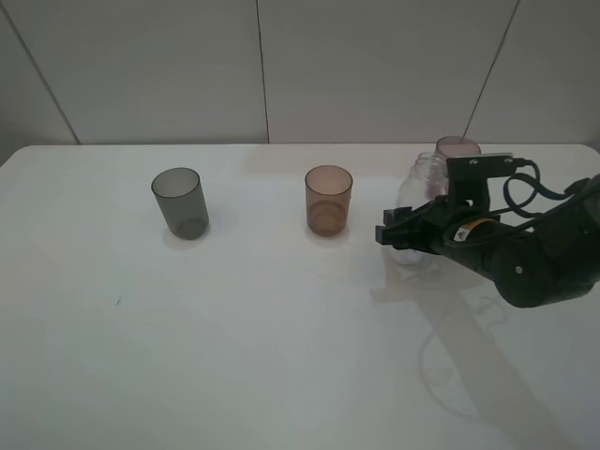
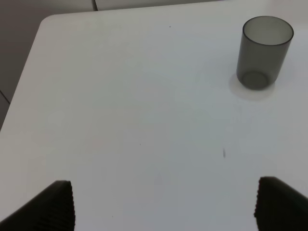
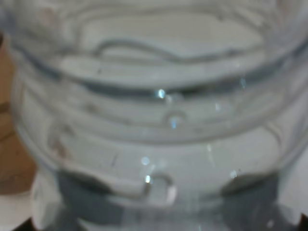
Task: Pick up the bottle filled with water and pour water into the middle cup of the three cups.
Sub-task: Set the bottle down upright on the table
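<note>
The clear bottle (image 1: 424, 187) stands upright at the right of the table, water in its lower part. My right gripper (image 1: 401, 232) is closed around its lower body; in the right wrist view the bottle (image 3: 154, 120) fills the frame and hides the fingers. The orange-brown middle cup (image 1: 328, 200) stands upright just left of the gripper, apart from it. The smoky grey cup (image 1: 180, 202) is at the left and the pink-mauve cup (image 1: 457, 148) is behind the bottle, partly hidden. My left gripper (image 2: 163, 204) is open and empty over bare table, and the grey cup (image 2: 266, 50) stands ahead of it.
The white table (image 1: 234, 328) reaches back to a panelled wall. Its left edge and far corner show in the left wrist view (image 2: 38, 43). The right arm's cables loop beside the pink cup.
</note>
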You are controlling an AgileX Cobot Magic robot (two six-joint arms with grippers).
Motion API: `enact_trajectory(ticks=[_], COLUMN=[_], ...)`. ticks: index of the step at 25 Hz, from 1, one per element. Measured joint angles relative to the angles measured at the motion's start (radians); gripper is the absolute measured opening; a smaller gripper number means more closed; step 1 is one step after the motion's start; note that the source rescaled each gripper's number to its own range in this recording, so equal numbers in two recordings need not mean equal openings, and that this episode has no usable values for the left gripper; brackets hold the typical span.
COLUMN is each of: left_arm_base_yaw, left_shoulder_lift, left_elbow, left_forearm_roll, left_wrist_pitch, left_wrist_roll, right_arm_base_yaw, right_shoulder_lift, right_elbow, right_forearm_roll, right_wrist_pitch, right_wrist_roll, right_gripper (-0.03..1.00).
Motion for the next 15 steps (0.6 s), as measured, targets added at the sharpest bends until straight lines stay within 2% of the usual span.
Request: enact_trajectory(ticks=[1, 2, 4, 5, 6, 7, 9, 15], left_arm_base_yaw=[0.0, 0.0, 0.0, 0.0, 0.0, 0.0, 0.0, 0.0], left_shoulder_lift=[0.0, 0.0, 0.0, 0.0, 0.0, 0.0, 0.0, 0.0], left_elbow=[0.0, 0.0, 0.0, 0.0, 0.0, 0.0, 0.0, 0.0], left_forearm_roll=[0.0, 0.0, 0.0, 0.0, 0.0, 0.0, 0.0, 0.0], left_wrist_pitch=[0.0, 0.0, 0.0, 0.0, 0.0, 0.0, 0.0, 0.0], left_wrist_roll=[0.0, 0.0, 0.0, 0.0, 0.0, 0.0, 0.0, 0.0], right_arm_base_yaw=[0.0, 0.0, 0.0, 0.0, 0.0, 0.0, 0.0, 0.0], right_shoulder_lift=[0.0, 0.0, 0.0, 0.0, 0.0, 0.0, 0.0, -0.085], right_elbow=[0.0, 0.0, 0.0, 0.0, 0.0, 0.0, 0.0, 0.006], right_forearm_roll=[0.0, 0.0, 0.0, 0.0, 0.001, 0.001, 0.003, 0.005], right_wrist_pitch=[0.0, -0.002, -0.01, -0.013, -0.019, -0.027, -0.034, -0.041], right_wrist_roll=[0.0, 0.0, 0.0, 0.0, 0.0, -0.002, -0.019, -0.046], right_gripper=[0.08, 0.2, 0.57, 0.72, 0.83, 0.89, 0.95, 1.0])
